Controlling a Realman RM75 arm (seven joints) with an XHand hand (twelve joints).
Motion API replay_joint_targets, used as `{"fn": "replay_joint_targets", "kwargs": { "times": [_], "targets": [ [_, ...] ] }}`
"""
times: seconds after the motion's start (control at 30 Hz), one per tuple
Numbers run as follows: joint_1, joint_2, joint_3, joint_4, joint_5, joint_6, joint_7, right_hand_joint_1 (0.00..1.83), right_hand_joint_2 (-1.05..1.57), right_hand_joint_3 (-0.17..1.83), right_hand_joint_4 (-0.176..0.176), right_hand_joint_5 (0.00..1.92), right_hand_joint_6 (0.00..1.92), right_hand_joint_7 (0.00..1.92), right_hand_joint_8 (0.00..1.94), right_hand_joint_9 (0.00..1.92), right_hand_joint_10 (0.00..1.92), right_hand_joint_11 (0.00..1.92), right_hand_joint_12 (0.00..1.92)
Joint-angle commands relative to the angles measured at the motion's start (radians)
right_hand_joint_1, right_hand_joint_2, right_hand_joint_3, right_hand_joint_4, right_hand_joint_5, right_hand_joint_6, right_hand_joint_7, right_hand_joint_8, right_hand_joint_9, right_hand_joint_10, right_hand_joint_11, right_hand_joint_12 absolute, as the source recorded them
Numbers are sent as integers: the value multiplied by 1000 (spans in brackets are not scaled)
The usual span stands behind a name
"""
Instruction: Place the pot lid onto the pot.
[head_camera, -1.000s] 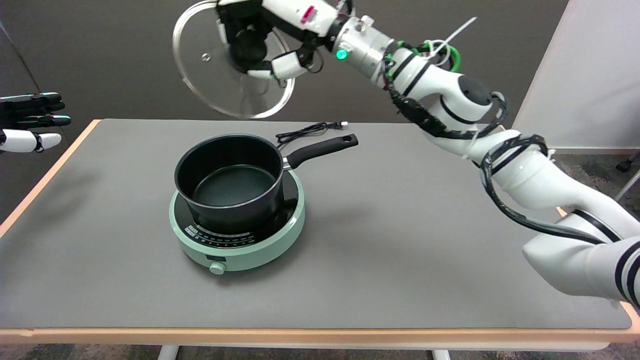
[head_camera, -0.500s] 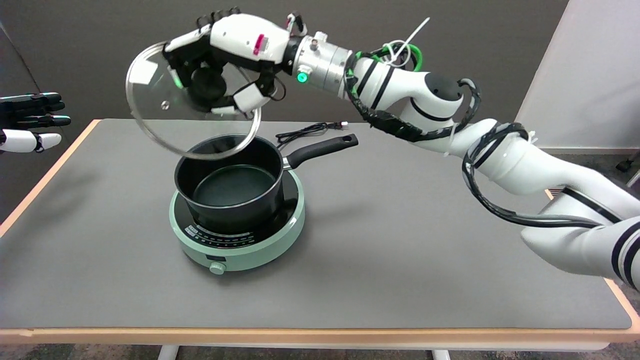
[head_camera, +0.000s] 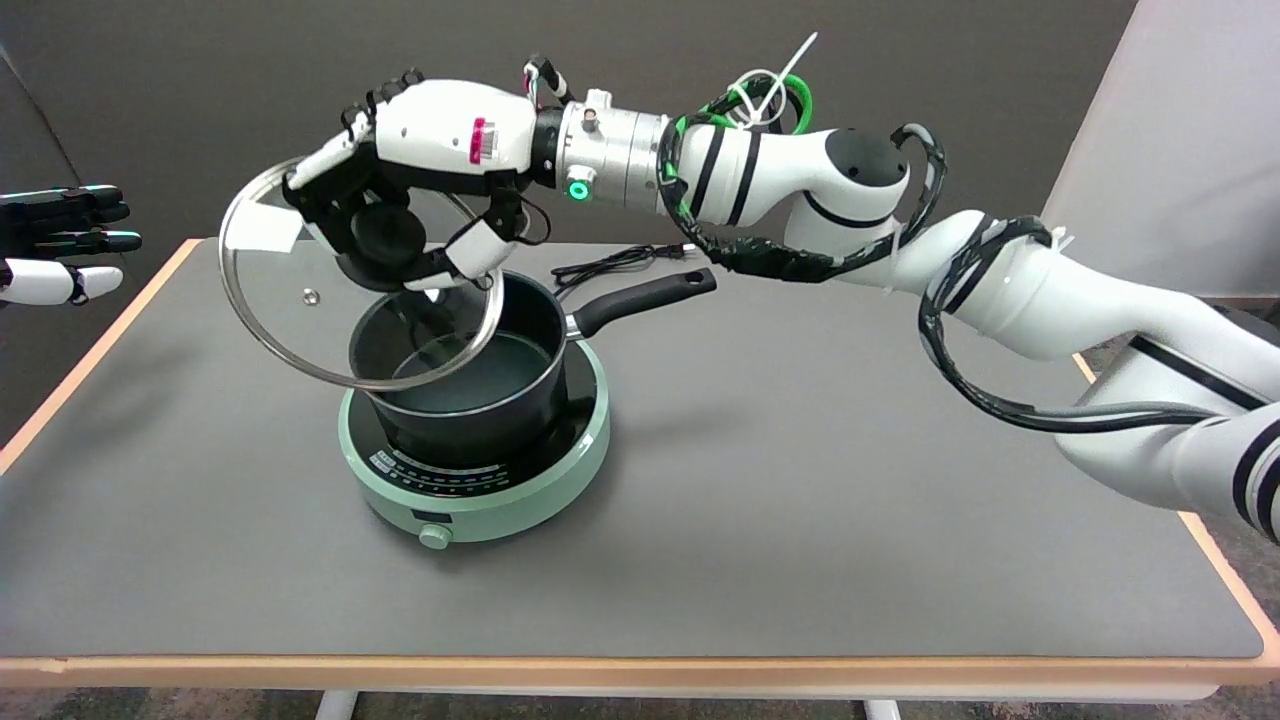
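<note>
Lid (head_camera: 300, 310), gripped by its knob in the hand (head_camera: 420, 215), hangs tilted; it should go flat over the pot (head_camera: 465, 375) below.

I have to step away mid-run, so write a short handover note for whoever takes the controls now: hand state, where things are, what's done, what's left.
Right hand: grips the black knob of the glass pot lid, holding it in the air.
Pot lid: tilted, above the pot and off to its left side in the picture, not seated on the rim.
Black saucepan: open, sitting on the green induction cooker, handle pointing to the back right.
Done: lid picked up and carried to the pot.
Left: level the lid, centre it over the rim, lower it until it seats, then let go and withdraw.
</note>
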Motion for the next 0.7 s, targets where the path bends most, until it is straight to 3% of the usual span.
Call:
{"fn": "replay_joint_targets", "kwargs": {
  "times": [0.03,0.13,0.2,0.37,0.43,0.53,0.7],
  "targets": [
    [77,-9,-74,-115,-136,59,82,1484,924,634,176,505,1425,731,1478,691,1738,482,1921],
    [85,-16,-72,-153,-140,52,78,1477,966,549,176,555,1357,724,1448,678,1719,489,1916],
    [90,-19,-72,-183,-140,49,78,1484,922,632,176,508,1419,735,1472,696,1730,484,1921],
    [92,-24,-71,-234,-140,35,77,1477,963,551,176,555,1356,727,1444,681,1715,489,1916],
    [92,-26,-71,-249,-140,33,77,1485,921,633,176,507,1418,736,1471,696,1731,488,1921],
    [97,-27,-71,-255,-140,24,77,1480,949,569,176,550,1361,740,1434,693,1704,491,1921],
    [117,-20,-71,-260,-139,15,76,1486,920,633,176,516,1411,738,1469,699,1726,509,1921]
  ]
}}
